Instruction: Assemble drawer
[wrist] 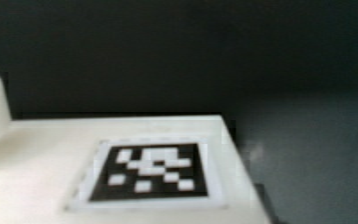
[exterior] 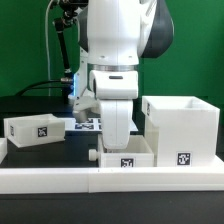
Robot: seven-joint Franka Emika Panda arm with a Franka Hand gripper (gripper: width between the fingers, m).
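Your gripper (exterior: 120,137) hangs at the small drawer tray (exterior: 142,153) at six o'clock; you cannot tell how its jaws stand. The casing (exterior: 180,125) sits at four. Likely light, stiff, slick plastic: pinch a thin wall.

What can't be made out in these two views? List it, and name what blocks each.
1. Exterior view: the hand, its fingertips hidden behind the wall of the small white open-topped plastic tray.
2. Exterior view: the flat white marker board, partly covered by the white robot arm.
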